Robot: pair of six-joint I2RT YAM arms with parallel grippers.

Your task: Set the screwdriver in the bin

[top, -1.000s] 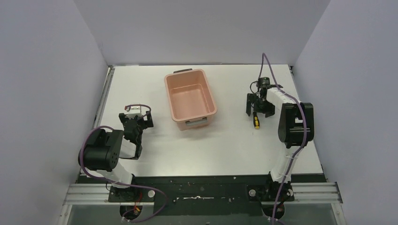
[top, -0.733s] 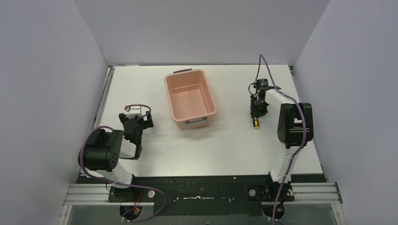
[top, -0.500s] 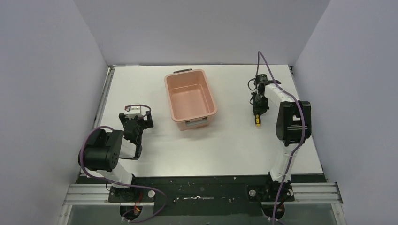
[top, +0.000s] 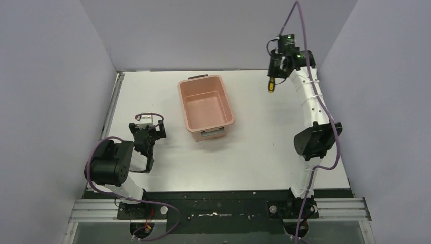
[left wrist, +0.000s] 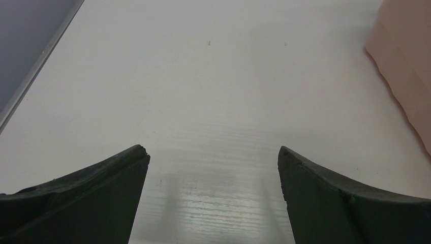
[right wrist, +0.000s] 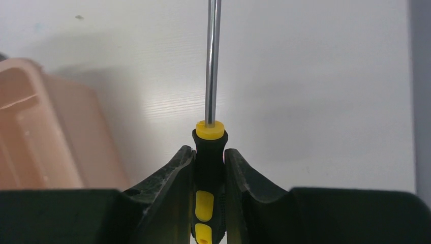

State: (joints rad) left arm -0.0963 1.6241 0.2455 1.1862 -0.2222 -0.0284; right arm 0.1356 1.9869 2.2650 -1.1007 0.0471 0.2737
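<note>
Since the right gripper [top: 274,76] is clamped on the screwdriver [top: 271,86], it all comes down to where the bin [top: 229,104] sits from it. It's off to the robot's left and a bit nearer, around the middle of the table [top: 254,152], well apart from the tool. The right wrist view backs that up: the bin is at the left edge and there's bare table beyond the shaft.

The jaws pinch the black-and-yellow handle just behind the yellow collar. The long axis runs straight out ahead of them, with the shaft pointing away from the wrist. The right arm [top: 311,101] is stretched up tall, gripper high over the far right corner of the table.

The left gripper [top: 147,133] sits low toward the left edge, jaws wide with nothing in them, so it's not the one that matters here. I'd guess the next bit is a swing left until the tip is over the opening.
</note>
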